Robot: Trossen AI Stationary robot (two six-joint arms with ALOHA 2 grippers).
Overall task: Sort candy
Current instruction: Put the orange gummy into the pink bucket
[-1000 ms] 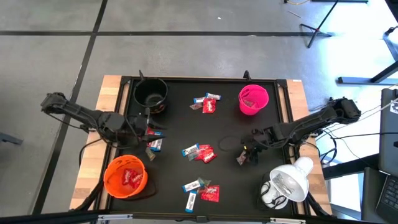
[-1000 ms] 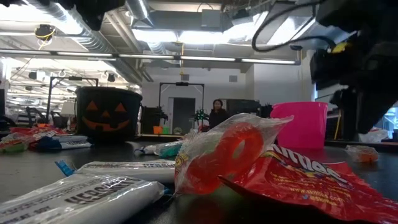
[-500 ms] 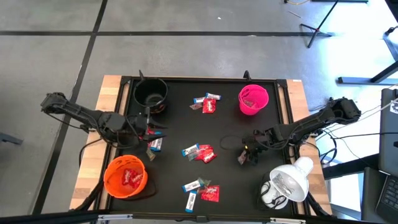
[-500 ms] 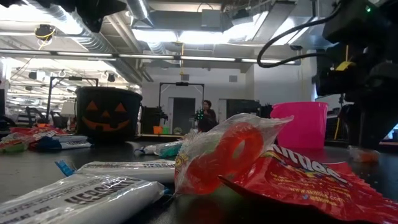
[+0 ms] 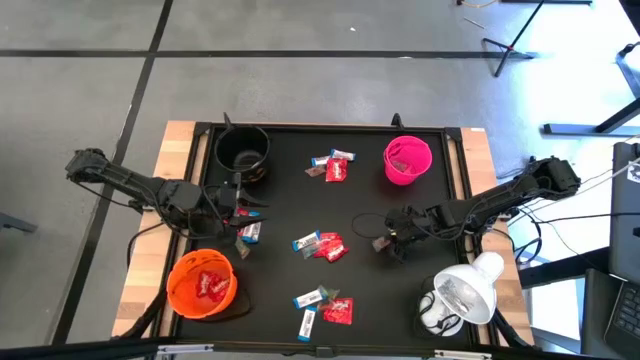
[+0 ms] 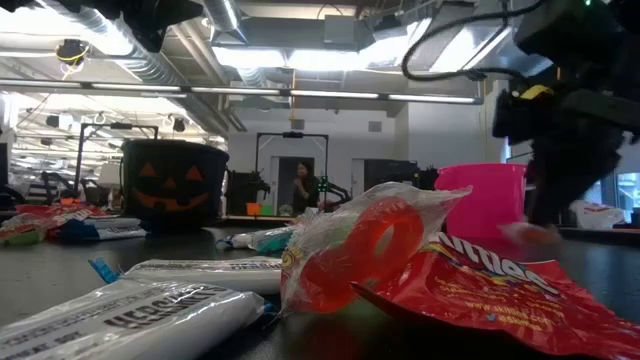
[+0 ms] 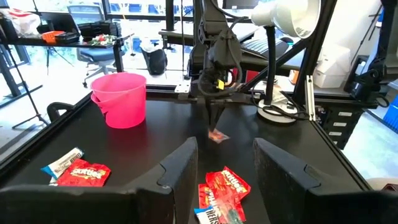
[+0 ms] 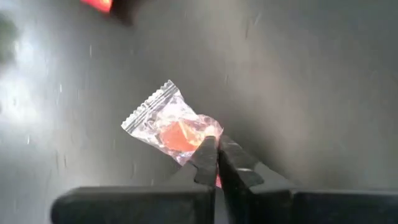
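My right gripper (image 5: 385,242) is at the table's right middle, shut on a small sweet in a clear wrapper with an orange centre (image 8: 171,121). The sweet also shows in the left wrist view (image 7: 216,135). My left gripper (image 7: 221,168) is open and empty at the left middle (image 5: 240,213), above red and blue-and-white candy (image 7: 224,190). More candy lies in clusters at the far middle (image 5: 335,165), the centre (image 5: 320,245) and the near middle (image 5: 322,305). Red candy lies in the orange bowl (image 5: 180,290). My right gripper pinches one end of the clear wrapper (image 8: 208,134) between its two fingertips (image 8: 205,155), coming from above and pointing down. The rest of the sweet sticks out beyond the fingers. I cannot tell whether it is clear of the table.
A pink bowl (image 5: 392,172) stands at the far right and a black pumpkin-face bowl (image 5: 243,152) at the far left. A white lamp (image 5: 460,290) stands at the near right corner. A person shows in the room beyond (image 6: 298,185).
My right gripper has moved toward the table's left edge and slightly toward the far edge, staying shut and taking the clear-wrapped sweet with it.
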